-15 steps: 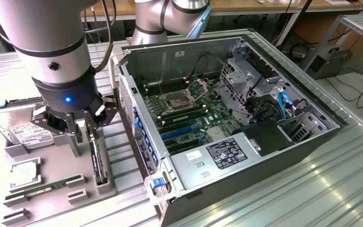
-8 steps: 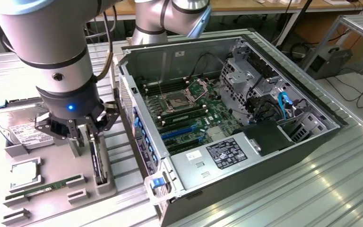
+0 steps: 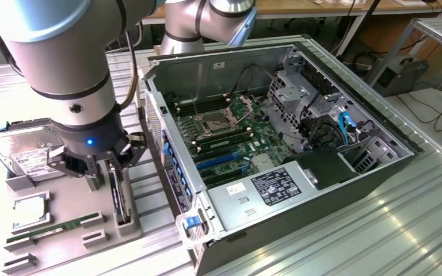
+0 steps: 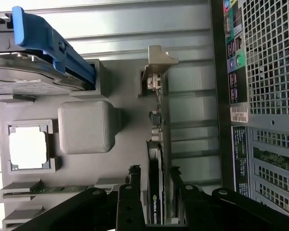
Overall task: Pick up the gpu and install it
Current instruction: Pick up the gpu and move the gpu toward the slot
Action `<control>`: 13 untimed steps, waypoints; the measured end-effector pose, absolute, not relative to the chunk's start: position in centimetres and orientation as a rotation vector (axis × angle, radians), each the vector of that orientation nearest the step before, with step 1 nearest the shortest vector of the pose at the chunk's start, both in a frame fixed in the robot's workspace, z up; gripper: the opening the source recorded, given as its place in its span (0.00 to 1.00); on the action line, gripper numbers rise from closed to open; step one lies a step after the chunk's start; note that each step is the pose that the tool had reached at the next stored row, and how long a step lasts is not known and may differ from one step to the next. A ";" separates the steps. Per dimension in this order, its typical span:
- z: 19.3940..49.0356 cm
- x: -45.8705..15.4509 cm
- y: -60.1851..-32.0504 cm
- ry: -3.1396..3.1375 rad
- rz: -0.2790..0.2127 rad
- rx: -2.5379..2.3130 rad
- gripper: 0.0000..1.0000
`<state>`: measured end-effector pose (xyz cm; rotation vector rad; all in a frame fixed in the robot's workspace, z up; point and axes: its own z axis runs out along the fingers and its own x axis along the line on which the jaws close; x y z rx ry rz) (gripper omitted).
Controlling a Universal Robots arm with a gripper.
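Pincer (image 3: 104,172) of mine is open, fingers (image 4: 135,185) astride the gpu (image 4: 155,144), which stands on edge in its slot in the grey tray (image 3: 64,198) beside the computer case (image 3: 175,75). I judge I should centre myself and close with pads flat on the board, without tilting it.

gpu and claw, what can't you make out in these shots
- gpu, end away from its bracket: wrist view, cut off by the picture edge.
- gpu, end under the claw: exterior view, hidden by the claw.
- Hard drive label: exterior view, too small to read, partly behind the arm.
- Slots in the case: exterior view, too small to tell apart.
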<state>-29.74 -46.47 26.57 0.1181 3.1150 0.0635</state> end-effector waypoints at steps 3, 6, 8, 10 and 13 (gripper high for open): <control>25.9 -29.7 -46.5 3.115 0.063 0.118 0.36; 25.3 -29.7 -46.5 3.115 0.064 0.118 0.36; 24.9 -29.7 -46.5 3.115 0.063 0.118 0.36; 24.9 -29.7 -46.5 3.116 0.063 0.118 0.36; 24.6 -29.7 -46.5 3.116 0.063 0.118 0.36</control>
